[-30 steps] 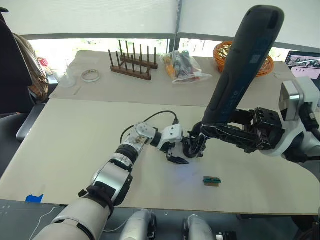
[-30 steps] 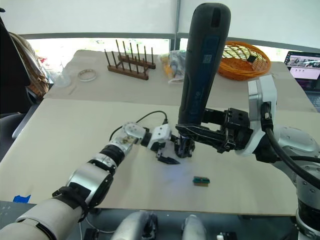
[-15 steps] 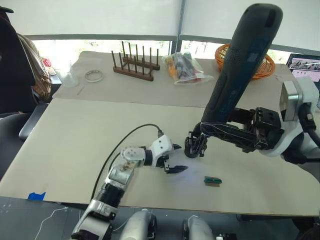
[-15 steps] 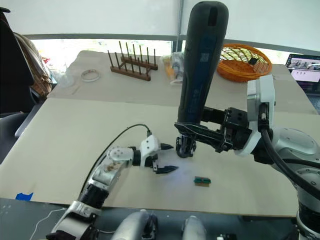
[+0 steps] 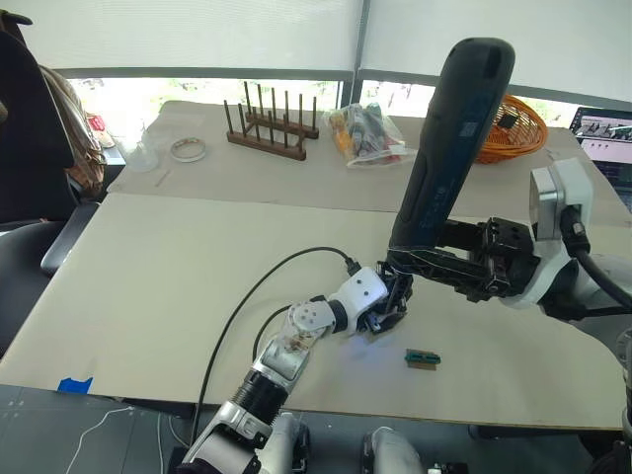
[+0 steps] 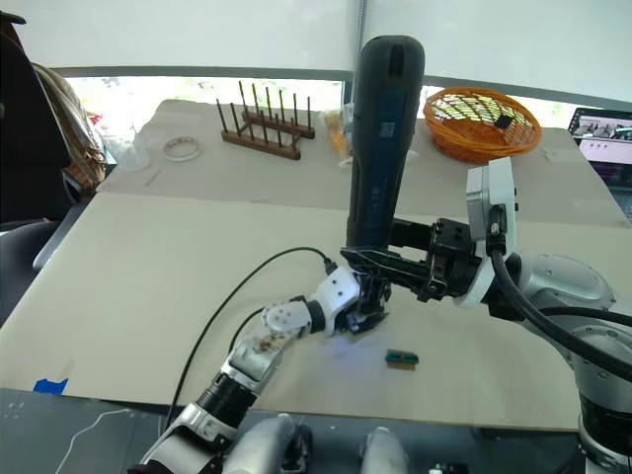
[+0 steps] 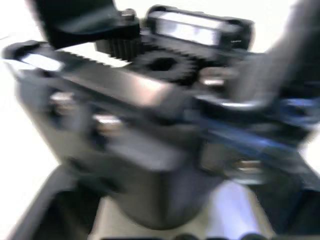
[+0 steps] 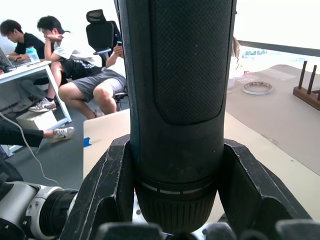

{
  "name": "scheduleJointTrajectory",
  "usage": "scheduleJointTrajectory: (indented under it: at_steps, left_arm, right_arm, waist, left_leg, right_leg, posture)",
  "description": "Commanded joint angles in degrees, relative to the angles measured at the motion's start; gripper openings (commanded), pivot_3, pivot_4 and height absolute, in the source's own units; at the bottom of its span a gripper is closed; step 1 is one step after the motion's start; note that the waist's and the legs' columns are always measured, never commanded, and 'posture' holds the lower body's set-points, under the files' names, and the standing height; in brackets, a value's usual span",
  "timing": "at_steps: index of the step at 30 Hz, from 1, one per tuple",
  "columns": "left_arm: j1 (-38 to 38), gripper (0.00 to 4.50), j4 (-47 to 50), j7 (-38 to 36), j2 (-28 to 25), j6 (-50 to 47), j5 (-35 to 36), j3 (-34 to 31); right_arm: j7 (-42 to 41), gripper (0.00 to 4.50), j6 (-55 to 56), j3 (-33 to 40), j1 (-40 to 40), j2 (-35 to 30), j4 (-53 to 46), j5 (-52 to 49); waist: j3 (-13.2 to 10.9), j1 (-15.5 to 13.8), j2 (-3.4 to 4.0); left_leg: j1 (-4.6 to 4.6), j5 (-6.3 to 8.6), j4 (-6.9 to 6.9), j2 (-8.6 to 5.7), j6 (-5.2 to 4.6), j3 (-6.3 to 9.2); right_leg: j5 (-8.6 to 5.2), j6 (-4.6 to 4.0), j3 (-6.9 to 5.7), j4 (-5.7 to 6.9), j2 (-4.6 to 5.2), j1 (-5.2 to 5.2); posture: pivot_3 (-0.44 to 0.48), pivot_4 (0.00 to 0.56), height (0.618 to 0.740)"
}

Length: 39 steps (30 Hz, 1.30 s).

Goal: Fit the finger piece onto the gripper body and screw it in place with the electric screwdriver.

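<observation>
A beige table [image 5: 148, 267] runs beneath bright windows, carrying a wooden peg rack [image 5: 265, 130], an orange basket [image 6: 481, 120] and, nearer, a tiny green-and-black block [image 5: 422, 357]. In the eye views the right gripper [image 5: 420, 267] is clenched on the electric screwdriver [image 5: 449, 148], which stands nearly upright, its lower end in the air above the gripper body [image 5: 391, 304] just left of that block. The left gripper [image 5: 367, 318] touches the gripper body; whether it grips cannot be told. The left wrist view looks onto the blurred, geared gripper body [image 7: 150, 100]. The right wrist view shows the right gripper's fingers [image 8: 107, 185] pressed against the electric screwdriver's barrel, with seated people [image 8: 75, 65] behind.
</observation>
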State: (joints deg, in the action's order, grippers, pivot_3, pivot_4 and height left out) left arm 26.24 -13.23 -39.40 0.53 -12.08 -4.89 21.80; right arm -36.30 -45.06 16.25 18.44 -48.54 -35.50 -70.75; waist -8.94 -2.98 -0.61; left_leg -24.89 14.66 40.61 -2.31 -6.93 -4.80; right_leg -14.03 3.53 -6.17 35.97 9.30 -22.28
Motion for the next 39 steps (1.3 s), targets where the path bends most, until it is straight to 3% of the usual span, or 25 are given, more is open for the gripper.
scheduleJointTrajectory:
  at_steps: [1,6,9,13,19,22,24,30,34,39]
  left_arm:
    - [3.8,2.39,-5.0,-6.0,-2.0,5.4,3.6,-1.5]
    - [15.7,2.39,-22.2,-23.8,-3.5,19.8,10.0,-3.5]
    - [23.0,2.39,-34.8,-29.8,-2.7,27.0,9.7,-4.3]
    - [31.3,2.39,-47.7,-30.6,-0.2,32.8,7.5,-5.4]
    - [35.0,2.39,-55.4,-27.9,1.5,34.9,4.3,-6.3]
    - [34.1,3.89,-55.6,-29.3,0.8,33.7,3.4,-6.4]
    - [33.1,4.5,-54.5,-30.2,-0.1,32.9,3.7,-7.3]
    - [27.6,4.5,-44.9,-25.2,-2.2,27.9,5.3,-10.7]
    - [17.8,4.5,-30.1,-25.6,-3.8,22.5,5.6,-9.0]
    - [13.0,4.5,-23.1,-21.7,-3.2,20.2,4.2,-6.9]
  right_arm:
    - [-0.9,1.95,2.9,2.8,-0.7,0.4,-2.2,0.2]
    - [-1.6,1.95,3.3,5.9,-4.4,-0.1,-5.2,-1.3]
    - [-2.0,1.95,3.6,7.4,-7.1,-0.4,-7.0,-1.7]
    - [-0.7,1.95,4.4,9.8,-10.5,-0.3,-9.2,-1.1]
    - [1.7,1.95,6.2,10.9,-14.9,0.9,-12.0,0.7]
    - [2.9,1.95,7.8,11.2,-17.3,1.8,-13.1,3.5]
    - [4.0,1.95,8.5,12.1,-18.8,2.3,-13.6,4.6]
    - [7.4,1.95,9.9,16.7,-23.6,3.3,-16.3,2.1]
    - [9.6,1.95,10.5,17.9,-24.5,3.5,-15.9,1.9]
    - [10.1,1.95,10.5,17.7,-24.5,2.4,-15.5,1.8]
  waist:
    - [0.0,0.1,0.0]
    - [0.0,0.2,0.0]
    - [0.0,0.0,-0.02]
    - [0.0,-0.2,-0.05]
    - [0.0,0.1,-0.05]
    - [0.0,0.3,-0.05]
    - [0.0,0.2,-0.05]
    - [0.0,0.4,-0.04]
    - [0.0,0.6,-0.02]
    - [0.0,0.3,-0.01]
  left_leg:
    - [0.0,0.0,0.0,0.01,0.0,0.0]
    - [-0.02,0.0,0.0,0.0,0.0,-0.06]
    - [-0.08,0.0,0.0,-0.02,0.0,-0.07]
    - [-0.15,0.0,0.01,-0.1,-0.03,-0.06]
    - [-0.17,0.07,0.08,-0.08,-0.15,-0.07]
    - [-0.17,0.07,0.08,-0.07,-0.15,-0.07]
    - [-0.17,0.07,0.1,-0.06,-0.15,-0.07]
    - [-0.17,0.08,0.12,-0.05,-0.16,-0.05]
    - [-0.14,0.08,0.13,-0.04,-0.15,-0.06]
    - [-0.08,0.08,0.13,-0.04,-0.14,-0.04]
  right_leg:
    - [0.0,0.0,0.0,0.0,-0.01,-0.01]
    - [0.0,0.0,-0.05,0.01,-0.05,-0.07]
    - [0.0,0.0,-0.12,-0.01,-0.07,-0.11]
    - [0.03,0.05,-0.2,-0.08,-0.02,-0.08]
    - [0.06,0.1,-0.2,-0.08,0.0,-0.08]
    - [0.06,0.1,-0.2,-0.06,-0.02,-0.09]
    - [0.06,0.1,-0.2,-0.05,-0.02,-0.08]
    - [0.06,0.11,-0.17,-0.03,-0.03,-0.07]
    - [0.06,0.11,-0.16,-0.01,-0.05,-0.04]
    - [0.06,0.11,-0.13,-0.04,-0.07,0.02]
  posture:
    - [0.0,0.15,0.74]
    - [0.0,0.15,0.74]
    - [0.0,0.15,0.74]
    - [0.0,0.15,0.74]
    - [0.0,0.15,0.74]
    - [0.0,0.15,0.74]
    - [0.0,0.15,0.74]
    - [0.0,0.15,0.74]
    - [0.0,0.15,0.74]
    - [0.0,0.15,0.74]
